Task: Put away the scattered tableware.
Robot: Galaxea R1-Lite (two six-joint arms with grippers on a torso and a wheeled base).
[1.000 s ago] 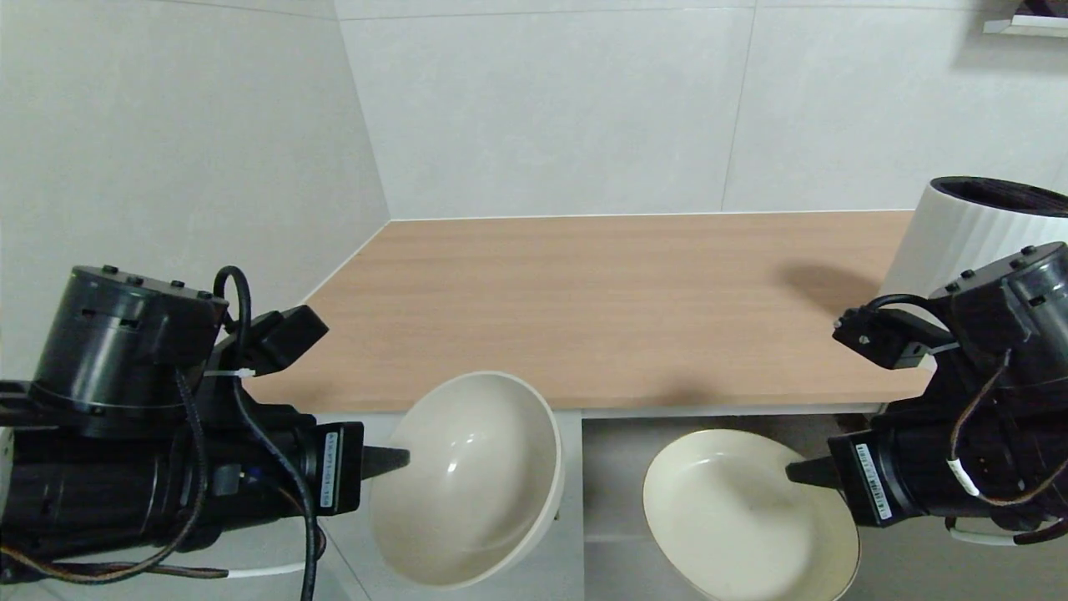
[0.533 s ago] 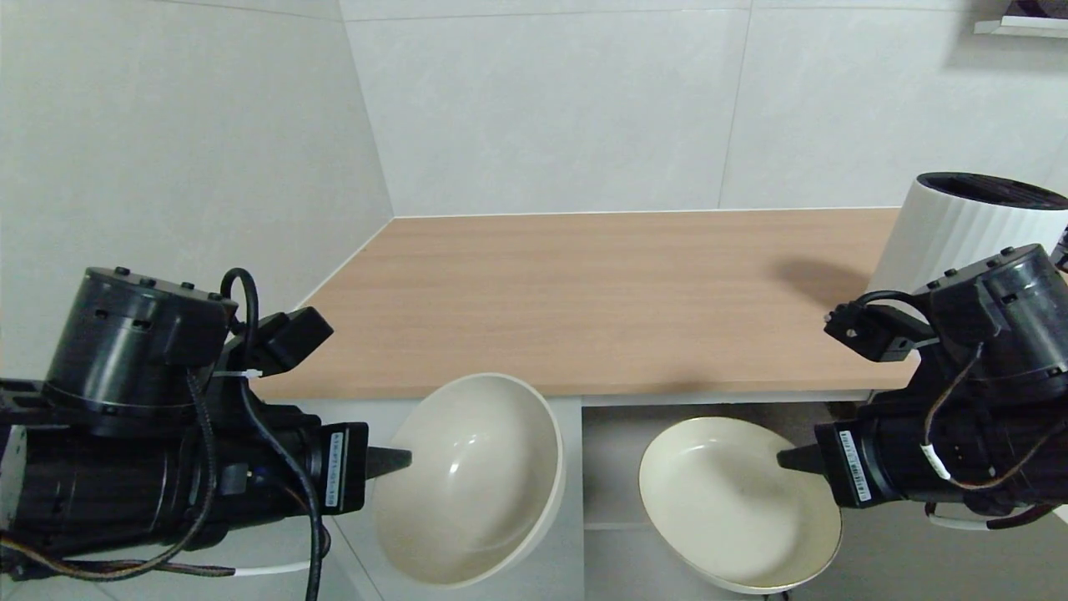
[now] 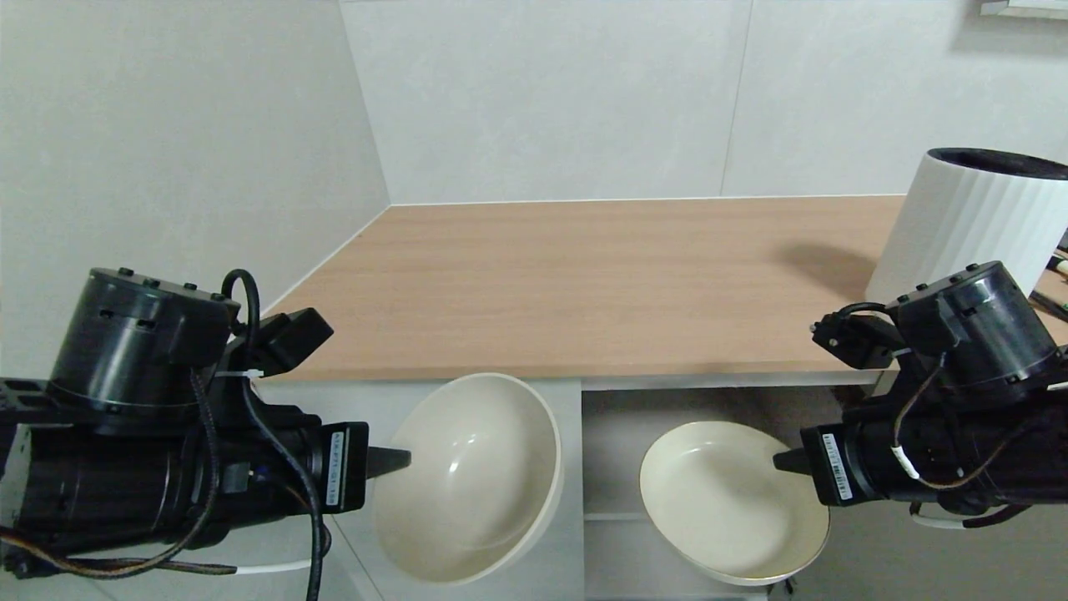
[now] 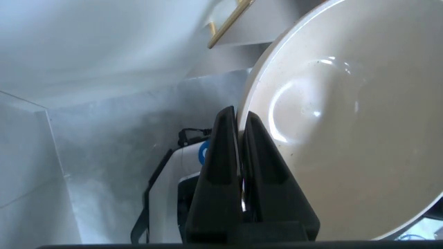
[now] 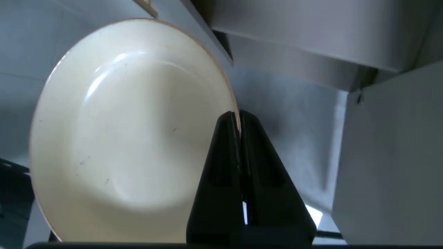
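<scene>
My left gripper (image 3: pixel 399 461) is shut on the rim of a deep cream bowl (image 3: pixel 471 480), held below and in front of the wooden counter's front edge. The left wrist view shows the black fingers (image 4: pixel 239 155) pinching that bowl (image 4: pixel 346 117) at its rim. My right gripper (image 3: pixel 788 462) is shut on the rim of a shallow cream plate (image 3: pixel 726 501) with a thin gold edge, held at about the same height to the right. In the right wrist view the plate (image 5: pixel 131 117) fills the area beside the closed fingers (image 5: pixel 239 159).
A wooden counter (image 3: pixel 584 284) runs along the tiled wall. A white ribbed cylinder (image 3: pixel 976 221) stands at its right end. Below the counter are grey cabinet fronts (image 3: pixel 613 434) and an open shelf space behind the plate.
The head view has shifted slightly. The right gripper and its plate have moved a little left. The left gripper and bowl have stayed in place.
</scene>
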